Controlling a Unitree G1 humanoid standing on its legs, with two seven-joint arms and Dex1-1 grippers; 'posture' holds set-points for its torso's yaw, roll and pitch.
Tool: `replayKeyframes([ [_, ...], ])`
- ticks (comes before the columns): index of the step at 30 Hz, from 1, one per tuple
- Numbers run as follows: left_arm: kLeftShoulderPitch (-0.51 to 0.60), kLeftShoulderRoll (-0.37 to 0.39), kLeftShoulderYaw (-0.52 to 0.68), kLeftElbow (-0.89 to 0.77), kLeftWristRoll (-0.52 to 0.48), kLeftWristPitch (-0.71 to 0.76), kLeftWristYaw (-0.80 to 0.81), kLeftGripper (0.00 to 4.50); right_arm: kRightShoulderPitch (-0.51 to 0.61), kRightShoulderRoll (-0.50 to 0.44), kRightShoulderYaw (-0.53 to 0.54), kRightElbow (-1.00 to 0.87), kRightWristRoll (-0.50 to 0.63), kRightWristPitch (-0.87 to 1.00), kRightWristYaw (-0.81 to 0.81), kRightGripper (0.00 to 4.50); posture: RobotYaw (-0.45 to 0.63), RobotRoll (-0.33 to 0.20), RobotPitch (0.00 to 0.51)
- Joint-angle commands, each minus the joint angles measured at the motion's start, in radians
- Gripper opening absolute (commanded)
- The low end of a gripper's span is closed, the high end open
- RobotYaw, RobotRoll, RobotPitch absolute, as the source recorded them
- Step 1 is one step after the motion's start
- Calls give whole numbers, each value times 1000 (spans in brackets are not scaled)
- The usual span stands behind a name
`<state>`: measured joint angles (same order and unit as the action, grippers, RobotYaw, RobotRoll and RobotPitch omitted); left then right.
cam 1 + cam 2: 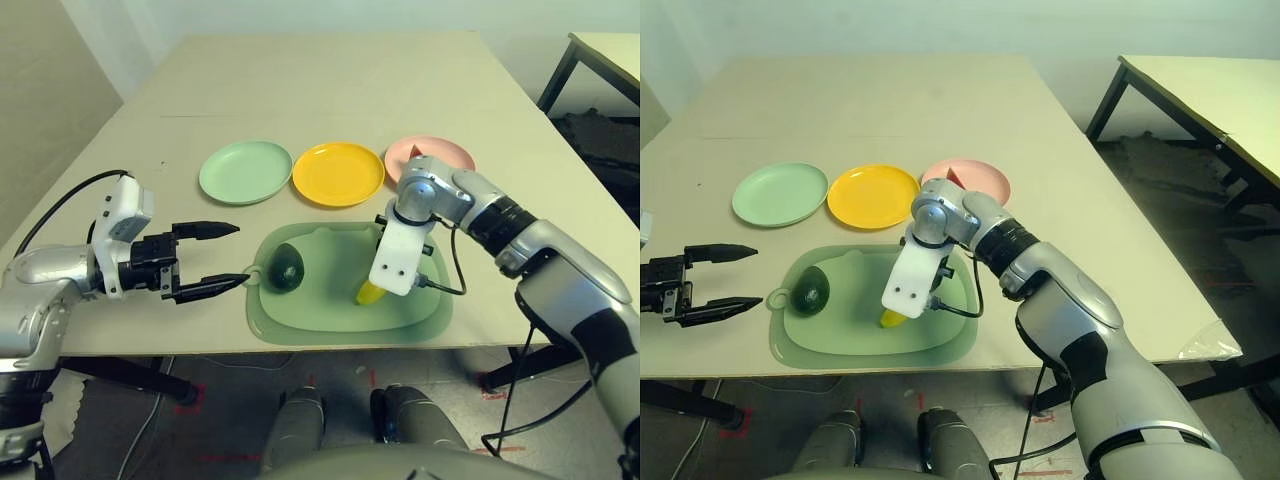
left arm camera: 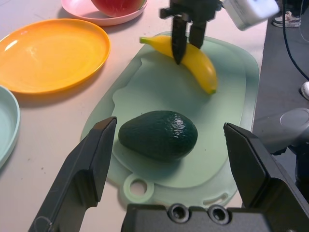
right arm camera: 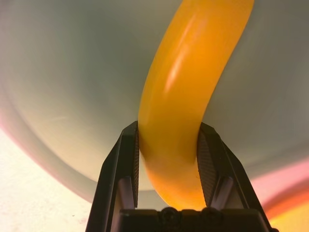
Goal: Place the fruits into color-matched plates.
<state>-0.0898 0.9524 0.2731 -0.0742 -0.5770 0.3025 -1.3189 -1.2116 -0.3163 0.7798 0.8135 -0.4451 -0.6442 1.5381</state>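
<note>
Pinching banana (image 3: 186,96): right end effector (image 3: 169,126) | watermelon (image 1: 955,177) mostly hidden | left end effector (image 1: 222,258) spread

You're in a robotics lab, it seems: a worktable (image 1: 300,90) ahead, another table (image 1: 615,55) at your two o'clock, cables (image 1: 530,430) at four, red tape marks (image 1: 190,400) on the floor (image 1: 230,430) at seven.

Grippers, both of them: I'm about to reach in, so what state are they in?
Left gripper: open, holding nothing.
Right gripper: closed on the banana.
</note>
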Motion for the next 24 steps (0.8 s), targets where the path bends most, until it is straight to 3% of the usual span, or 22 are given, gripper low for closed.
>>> replayKeyframes([
  [1, -6, -10, -3, 9, 2, 2, 7, 4500, -164, 62, -107, 152, 41, 85, -89, 1681, 105, 0, 88],
  [4, -18, -17, 9, 11, -12, 23, 26, 4500, -271, 116, -166, 307, 37, 129, -240, 1681, 107, 0, 88],
  [7, -55, -29, 20, 27, -25, 74, 88, 4500, -310, 159, -201, 410, 22, 175, -365, 1681, 114, 0, 92],
  [15, -154, -86, 40, 49, 31, 110, 318, 4500, -280, 237, -195, 527, -68, 303, -639, 1681, 140, 0, 103],
  [24, -129, -97, 27, -45, 22, 133, 363, 4500, -232, 281, -183, 556, -143, 365, -752, 1681, 171, 0, 104],
])
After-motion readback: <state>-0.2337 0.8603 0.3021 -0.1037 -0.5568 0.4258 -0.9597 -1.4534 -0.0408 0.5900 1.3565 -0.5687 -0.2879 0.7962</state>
